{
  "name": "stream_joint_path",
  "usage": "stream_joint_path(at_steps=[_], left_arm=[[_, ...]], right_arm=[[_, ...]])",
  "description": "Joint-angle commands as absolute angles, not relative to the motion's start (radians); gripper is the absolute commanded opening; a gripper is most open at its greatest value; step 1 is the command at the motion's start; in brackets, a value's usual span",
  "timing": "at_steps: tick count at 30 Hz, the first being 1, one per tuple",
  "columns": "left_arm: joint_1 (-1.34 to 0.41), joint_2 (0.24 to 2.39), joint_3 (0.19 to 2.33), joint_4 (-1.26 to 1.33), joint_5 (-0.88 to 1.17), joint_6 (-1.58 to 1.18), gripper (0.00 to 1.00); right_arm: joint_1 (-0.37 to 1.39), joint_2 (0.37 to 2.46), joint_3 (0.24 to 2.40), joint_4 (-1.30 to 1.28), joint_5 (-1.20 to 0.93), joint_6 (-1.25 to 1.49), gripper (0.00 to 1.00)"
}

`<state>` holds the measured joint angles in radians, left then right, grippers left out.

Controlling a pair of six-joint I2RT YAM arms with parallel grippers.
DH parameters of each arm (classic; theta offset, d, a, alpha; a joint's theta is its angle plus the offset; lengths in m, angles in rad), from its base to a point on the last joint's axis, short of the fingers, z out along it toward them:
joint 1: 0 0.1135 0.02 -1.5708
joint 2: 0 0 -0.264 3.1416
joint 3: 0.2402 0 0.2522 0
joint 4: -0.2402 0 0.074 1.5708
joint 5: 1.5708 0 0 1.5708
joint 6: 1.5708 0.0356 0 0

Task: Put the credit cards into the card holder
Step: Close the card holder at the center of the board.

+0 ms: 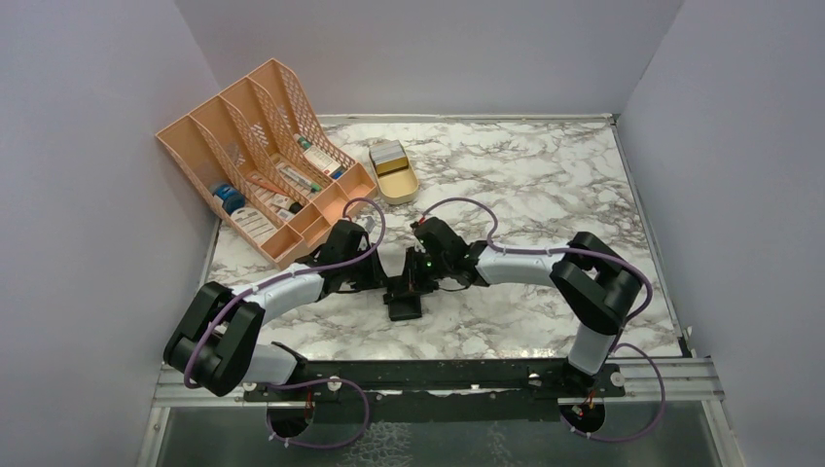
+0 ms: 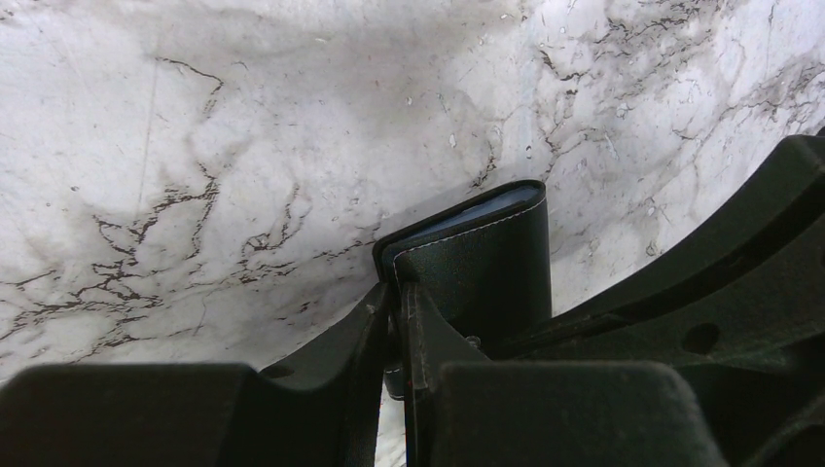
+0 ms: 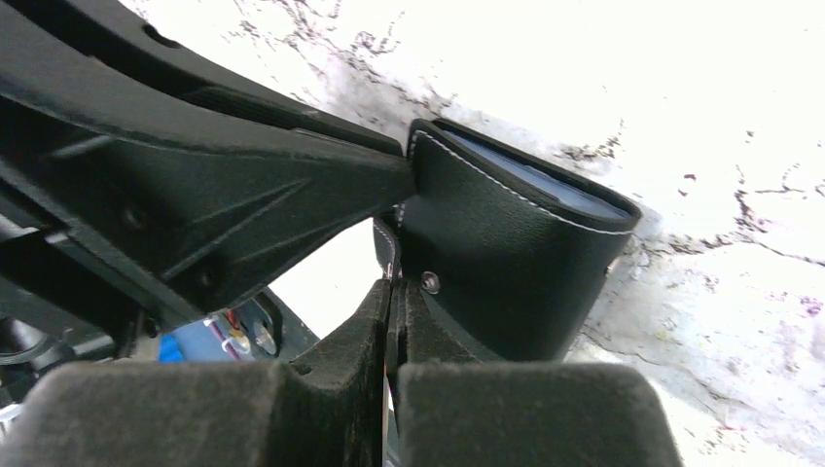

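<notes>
Both arms meet at the middle of the marble table (image 1: 545, 195), and the black card holder (image 2: 486, 258) sits between them, near the front edge. The left gripper (image 2: 399, 297) is clamped on 1 thin stitched flap of the holder, its 2 fingers pressed nearly together with the leather between them. The right gripper (image 3: 392, 292) is closed tight on another edge of the same holder, just beside a small rivet. The holder gapes slightly at its far end, where a strip of blue-grey lining (image 3: 535, 175) shows. Its far end seems to rest on the marble, though the wrist views leave that unsure.

The credit cards (image 1: 386, 154) lie well apart from the grippers, as a pale grey stack in the far end of the tan oval tin (image 1: 409, 187). Just left of the tin stands the peach mesh file organiser (image 1: 199, 146) with its labelled boxes
</notes>
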<state>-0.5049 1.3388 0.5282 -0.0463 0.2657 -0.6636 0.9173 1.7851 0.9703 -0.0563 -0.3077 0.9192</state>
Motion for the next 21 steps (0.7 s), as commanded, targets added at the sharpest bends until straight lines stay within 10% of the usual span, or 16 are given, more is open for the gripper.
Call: stream_joint_path(at_steps=[1,21], left_arm=[[-0.502,1.333,0.512,-0.055,0.272,-0.656,0.13],[-0.502,1.334,0.512,-0.070,0.251,-0.641,0.13]], right_arm=[[0.925,1.748,0.946,-0.084,-0.253,0.907,0.01],[0.925,1.735,0.945,-0.103,-0.220,0.893,0.01]])
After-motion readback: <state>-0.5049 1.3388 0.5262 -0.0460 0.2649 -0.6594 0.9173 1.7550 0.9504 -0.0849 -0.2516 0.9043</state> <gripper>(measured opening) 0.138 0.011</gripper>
